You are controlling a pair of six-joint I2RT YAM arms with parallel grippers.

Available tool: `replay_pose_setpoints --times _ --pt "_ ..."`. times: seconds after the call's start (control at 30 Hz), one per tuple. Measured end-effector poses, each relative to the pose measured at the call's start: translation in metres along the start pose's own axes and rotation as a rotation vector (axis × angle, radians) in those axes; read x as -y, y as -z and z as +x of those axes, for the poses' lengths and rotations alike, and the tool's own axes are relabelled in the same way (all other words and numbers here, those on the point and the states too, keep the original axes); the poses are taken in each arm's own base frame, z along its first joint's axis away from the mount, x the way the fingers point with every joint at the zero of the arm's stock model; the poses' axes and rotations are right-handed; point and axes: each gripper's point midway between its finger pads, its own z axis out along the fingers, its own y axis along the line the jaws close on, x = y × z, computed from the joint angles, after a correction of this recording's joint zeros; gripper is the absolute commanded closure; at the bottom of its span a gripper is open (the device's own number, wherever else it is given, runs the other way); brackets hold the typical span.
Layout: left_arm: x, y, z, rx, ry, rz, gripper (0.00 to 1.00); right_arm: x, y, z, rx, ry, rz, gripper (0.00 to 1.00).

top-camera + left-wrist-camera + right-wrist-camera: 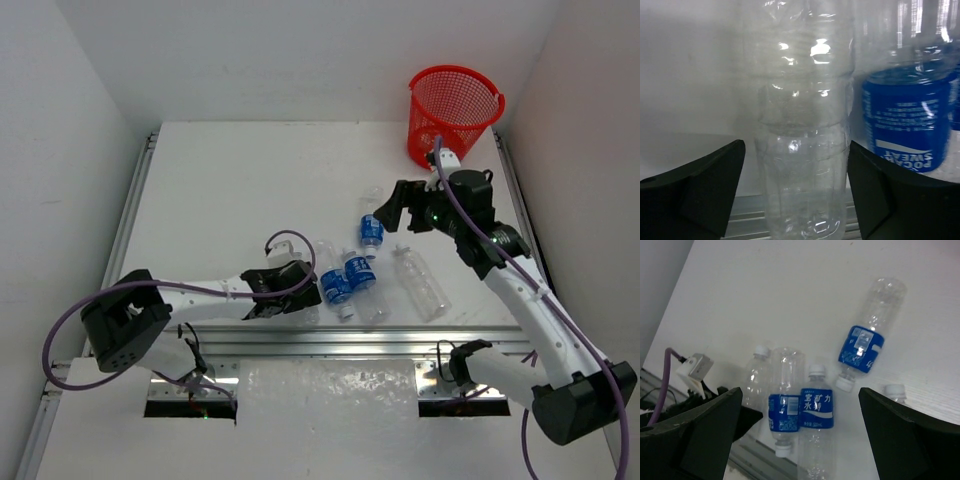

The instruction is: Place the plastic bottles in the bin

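The red mesh bin (pixel 455 108) stands at the far right corner. My left gripper (pixel 298 297) lies low on the table, its jaws open on either side of an unlabelled clear bottle (pixel 802 150); my left gripper (pixel 796 190) has a small gap at its left finger (pixel 705 190). Two blue-labelled bottles (pixel 336 285) (pixel 360 274) lie right beside it. My right gripper (pixel 386 213) is open and empty, held above a third blue-labelled bottle (pixel 371 229) (pixel 861 351). Another unlabelled bottle (pixel 422 283) lies at the right.
A metal rail (pixel 330 345) runs along the table's near edge, close to the left gripper. Walls close in the table on the left, back and right. The left arm's purple cable (pixel 665 390) and white connector show in the right wrist view.
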Motion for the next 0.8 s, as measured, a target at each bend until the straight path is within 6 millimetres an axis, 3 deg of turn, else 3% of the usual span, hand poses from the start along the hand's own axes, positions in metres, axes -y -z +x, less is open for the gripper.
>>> replay_pose_setpoints --times 0.07,0.1,0.2,0.3,0.37,0.57,0.7,0.8 --pt "-0.009 -0.002 0.004 -0.004 -0.003 -0.023 0.36 -0.006 -0.004 0.015 -0.04 -0.002 -0.038 0.01" --pt "-0.015 -0.003 0.004 0.003 0.0 -0.043 0.63 -0.011 -0.006 0.021 -0.06 0.0 -0.06 0.01" --pt "-0.027 0.002 -0.002 0.041 0.021 -0.08 0.9 -0.031 -0.012 0.033 -0.093 -0.011 -0.159 0.01" --pt "-0.041 0.023 -0.015 0.097 0.032 -0.087 0.96 -0.06 -0.013 0.042 -0.116 -0.049 -0.311 0.01" --pt "-0.035 0.045 -0.033 0.161 0.05 -0.008 0.99 -0.083 -0.013 0.048 -0.135 -0.065 -0.42 0.01" --pt "0.018 0.133 -0.09 0.413 0.054 0.496 1.0 -0.152 -0.002 0.048 -0.155 -0.085 -0.726 0.01" --pt "0.048 0.186 -0.104 0.513 0.002 0.781 1.0 -0.175 0.006 0.039 -0.13 -0.079 -0.866 0.01" --pt "0.07 0.2 -0.098 0.501 -0.076 0.9 0.99 -0.189 0.015 0.035 -0.12 -0.057 -0.962 0.01"
